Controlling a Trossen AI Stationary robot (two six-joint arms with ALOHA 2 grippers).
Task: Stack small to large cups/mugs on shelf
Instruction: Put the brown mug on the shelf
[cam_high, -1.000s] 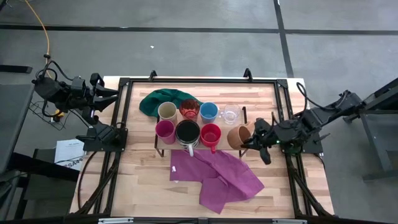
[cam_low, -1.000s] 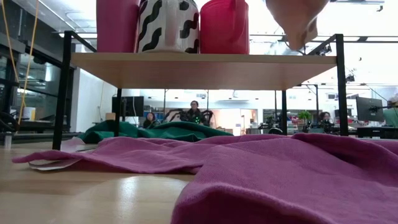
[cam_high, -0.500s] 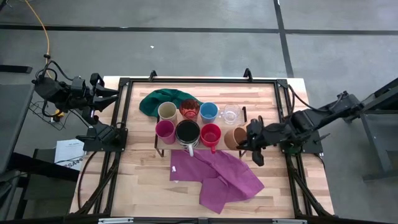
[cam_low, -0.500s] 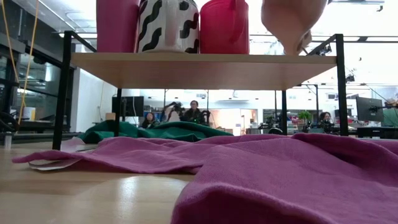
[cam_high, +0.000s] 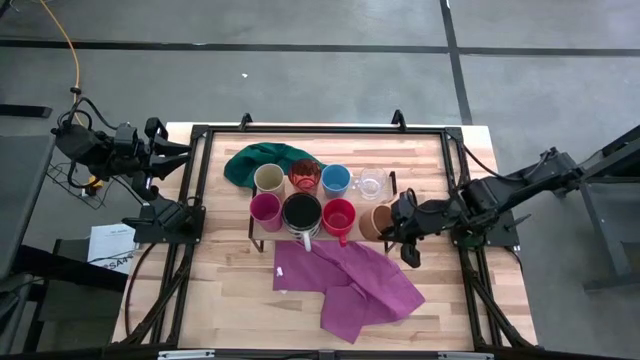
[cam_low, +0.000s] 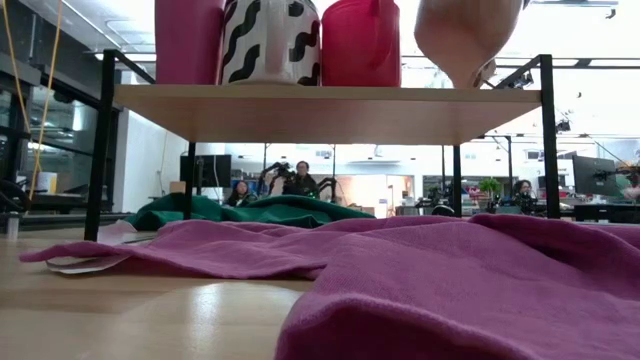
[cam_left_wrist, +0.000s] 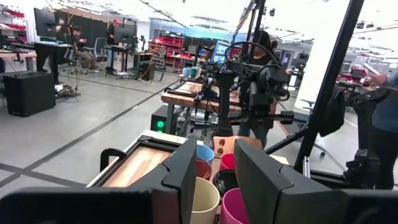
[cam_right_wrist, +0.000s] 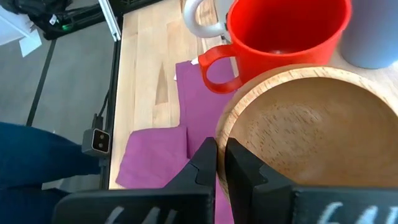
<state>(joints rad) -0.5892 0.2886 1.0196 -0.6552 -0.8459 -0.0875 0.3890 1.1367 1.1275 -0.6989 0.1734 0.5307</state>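
Note:
On the shelf (cam_low: 325, 100) stand a cream cup (cam_high: 268, 179), a translucent red cup (cam_high: 304, 175), a blue cup (cam_high: 335, 179) and a clear glass (cam_high: 371, 183) in the far row. The near row holds a magenta cup (cam_high: 265, 210), a black-and-white striped mug (cam_high: 302, 213) and a red mug (cam_high: 339, 216). My right gripper (cam_high: 390, 226) is shut on a tan wooden cup (cam_high: 376, 222) right of the red mug. My left gripper (cam_left_wrist: 214, 180) waits open and level above the table's left edge. My right gripper pinches the wooden cup's wall at its rim (cam_right_wrist: 219, 146), one finger inside the cup and one outside. It comes slanting down from the table's right. The cup is tilted, its base (cam_low: 468, 80) at the shelf top; whether it touches the board I cannot tell.
A green cloth (cam_high: 262, 160) lies behind the shelf and a purple cloth (cam_high: 350, 285) in front of it on the slatted tabletop. Black frame rails (cam_high: 200, 180) run along the table's sides. People sit in the room beyond.
My right gripper has moved toward the table's left, closer to the red mug, and a little down, tipping further. The wooden cup has gone with it, sinking toward the shelf top and standing less tilted than before.

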